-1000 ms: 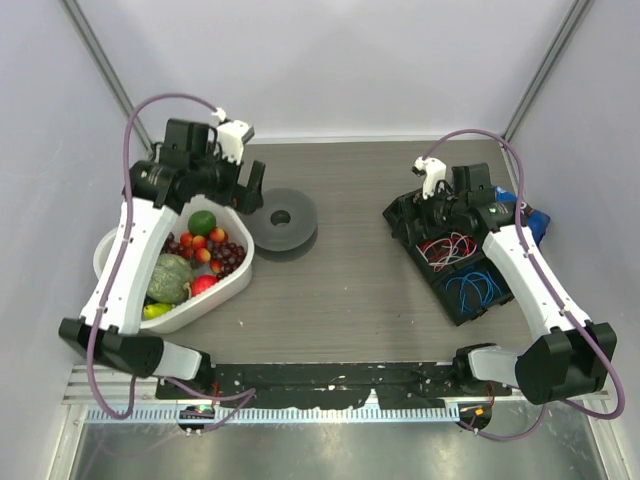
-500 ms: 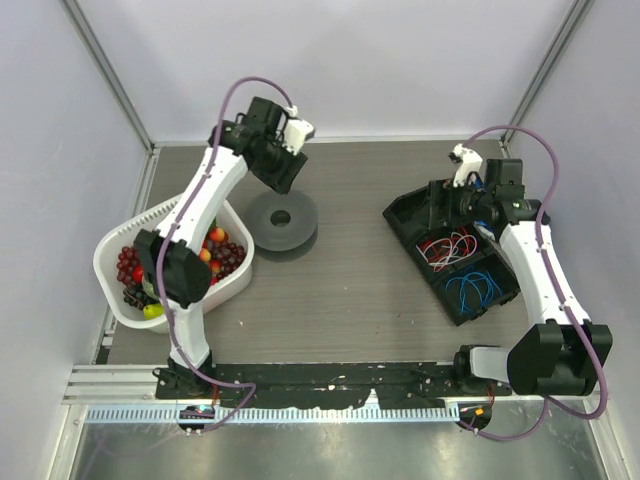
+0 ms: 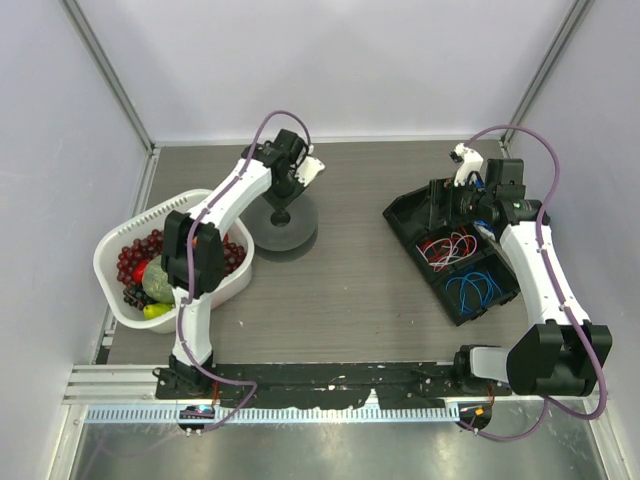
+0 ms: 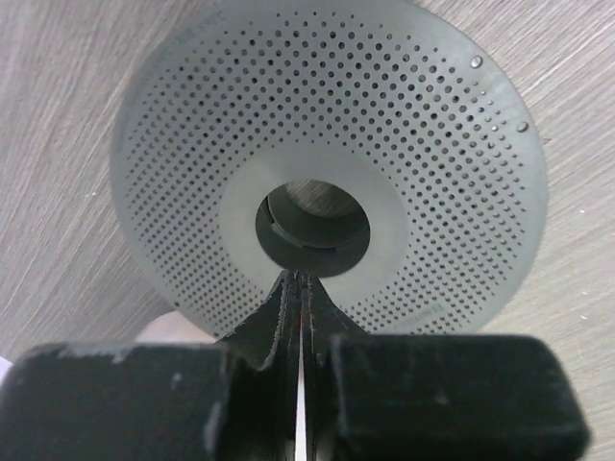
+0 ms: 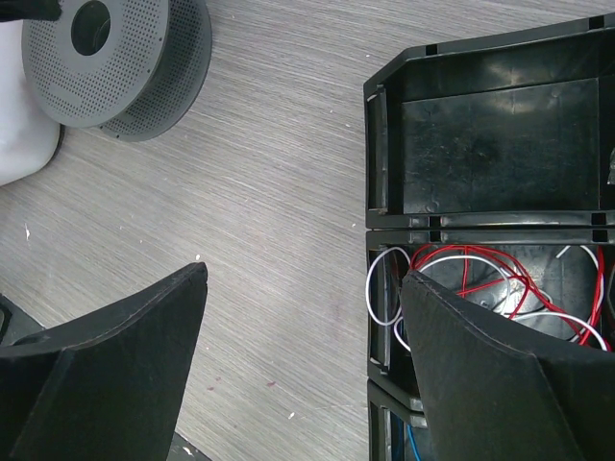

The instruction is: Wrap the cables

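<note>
The blue cables (image 3: 470, 290) lie coiled in the near compartment of a black box (image 3: 400, 222); in the right wrist view only a bit of blue cable (image 5: 411, 443) shows at the bottom edge. Red and white cables (image 3: 450, 246) (image 5: 500, 274) fill the middle compartment. A grey perforated spool (image 3: 302, 228) (image 4: 432, 144) lies flat on the table. My left gripper (image 3: 283, 207) (image 4: 300, 279) is shut with nothing in it, its tips at the rim of the spool's centre hole. My right gripper (image 3: 443, 207) (image 5: 306, 279) hangs open above the box's left wall.
A white basket (image 3: 110, 245) of fruit stands at the left, next to the spool, and its edge shows in the right wrist view (image 5: 19, 144). The box's far compartment (image 5: 500, 144) holds nothing. Bare wooden tabletop (image 3: 340, 280) lies between spool and box.
My left arm swung from over the fruit basket out to the spool and its gripper closed from wide open. My right arm drew back a little, then held still, open.
</note>
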